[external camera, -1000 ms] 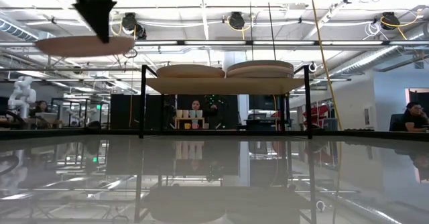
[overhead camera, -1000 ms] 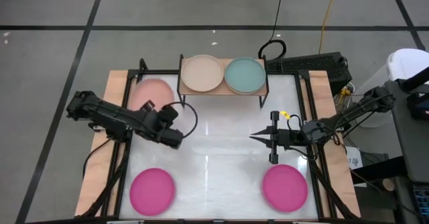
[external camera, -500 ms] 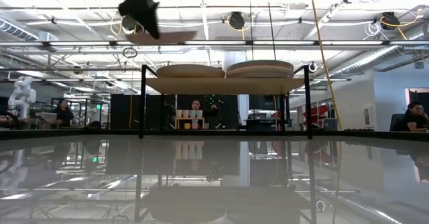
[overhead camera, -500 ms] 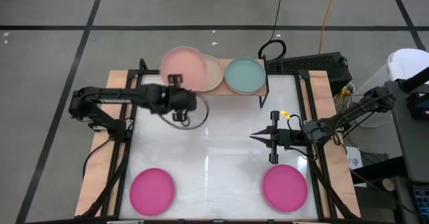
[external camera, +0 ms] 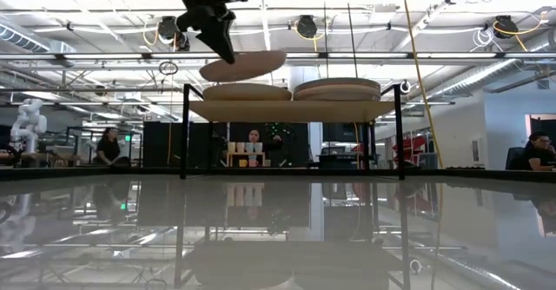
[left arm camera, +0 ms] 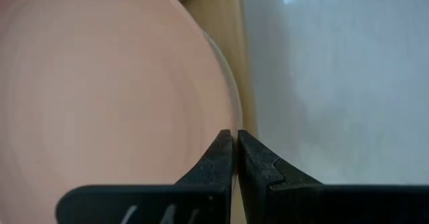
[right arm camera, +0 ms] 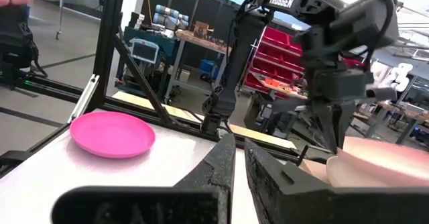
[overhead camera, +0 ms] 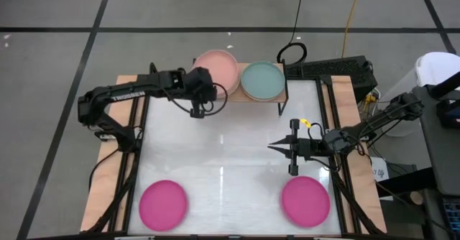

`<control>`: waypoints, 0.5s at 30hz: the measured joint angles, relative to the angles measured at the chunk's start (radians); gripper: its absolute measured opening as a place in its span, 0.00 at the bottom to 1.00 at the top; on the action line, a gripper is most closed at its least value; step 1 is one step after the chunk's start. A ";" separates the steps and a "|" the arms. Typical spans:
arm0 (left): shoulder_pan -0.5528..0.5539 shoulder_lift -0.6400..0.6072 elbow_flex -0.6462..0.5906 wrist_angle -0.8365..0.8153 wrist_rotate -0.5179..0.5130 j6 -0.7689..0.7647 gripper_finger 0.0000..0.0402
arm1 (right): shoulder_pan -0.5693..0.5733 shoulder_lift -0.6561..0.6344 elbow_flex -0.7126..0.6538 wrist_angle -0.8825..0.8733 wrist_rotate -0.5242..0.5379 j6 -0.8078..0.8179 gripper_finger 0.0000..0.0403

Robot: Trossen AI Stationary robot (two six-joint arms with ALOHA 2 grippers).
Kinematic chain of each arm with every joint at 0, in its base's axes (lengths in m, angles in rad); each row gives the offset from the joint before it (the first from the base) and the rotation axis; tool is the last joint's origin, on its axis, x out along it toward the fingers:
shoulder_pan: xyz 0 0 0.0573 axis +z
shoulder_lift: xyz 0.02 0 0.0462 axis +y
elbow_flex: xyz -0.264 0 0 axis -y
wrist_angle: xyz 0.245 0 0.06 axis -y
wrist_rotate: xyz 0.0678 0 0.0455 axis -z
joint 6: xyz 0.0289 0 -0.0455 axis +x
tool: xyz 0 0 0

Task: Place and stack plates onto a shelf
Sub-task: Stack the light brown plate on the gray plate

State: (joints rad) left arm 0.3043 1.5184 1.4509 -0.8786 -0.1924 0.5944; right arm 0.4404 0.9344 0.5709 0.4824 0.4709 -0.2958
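Carried across from the left side, the round pale pink matte plate (overhead camera: 217,69) had come to hang over the left half of the low wooden shelf on black legs (external camera: 291,109), directly above the beige plate (external camera: 247,92) already lying there. The left hand (overhead camera: 204,89) was clenched on the pink plate's near rim, its two dark fingers (left arm camera: 224,158) pressed together over the edge. In the low view the plate was tilted, its far side higher than the gripped side, and it seemed not yet to touch the beige plate, though the gap was hard to judge.

Counted from above, six plates showed: the pink one, one teal plate (overhead camera: 262,80) flat on a pale one on the shelf's right half, the beige one mostly hidden beneath the pink, and two magenta plates flat on the white surface (overhead camera: 230,154), one near the front left (overhead camera: 163,202) and one near the front right (overhead camera: 305,200).

The right hand (overhead camera: 277,147) hovered over the surface behind the right magenta plate, fingers nearly together, holding nothing.
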 joint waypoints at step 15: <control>0.044 0.041 0.000 -0.025 0.133 0.130 0.02 | 0.000 0.000 0.000 0.007 0.000 -0.004 0.05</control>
State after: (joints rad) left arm 0.3481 1.5598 1.4507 -0.9032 -0.0598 0.7247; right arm 0.4400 0.9346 0.5709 0.4892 0.4709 -0.2996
